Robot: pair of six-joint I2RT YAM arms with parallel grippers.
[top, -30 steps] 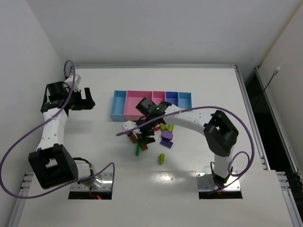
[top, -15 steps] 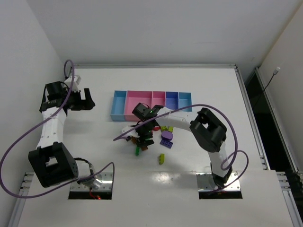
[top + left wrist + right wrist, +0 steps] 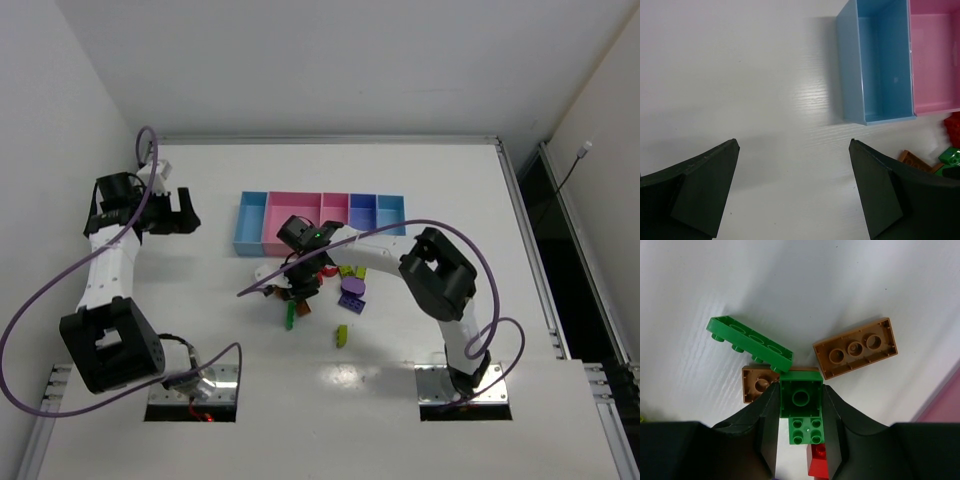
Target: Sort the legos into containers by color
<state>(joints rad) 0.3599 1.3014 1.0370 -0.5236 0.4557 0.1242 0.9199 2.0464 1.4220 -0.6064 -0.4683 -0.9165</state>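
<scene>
The right gripper (image 3: 800, 390) clamps a green brick (image 3: 800, 401) near six o'clock of the pink bins (image 3: 300, 208), where the long green plate (image 3: 751, 343) touching its ten-o'clock corner could snag and scatter on lifting.

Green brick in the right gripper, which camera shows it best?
Right wrist view: the green brick sits large in the right gripper. The top view buries it under the arm; left wrist doesn't clearly show it.

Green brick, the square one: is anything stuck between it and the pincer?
No. The right pincer has its fingers right against both sides of the square green brick. A long green brick lies at its far corner.
</scene>
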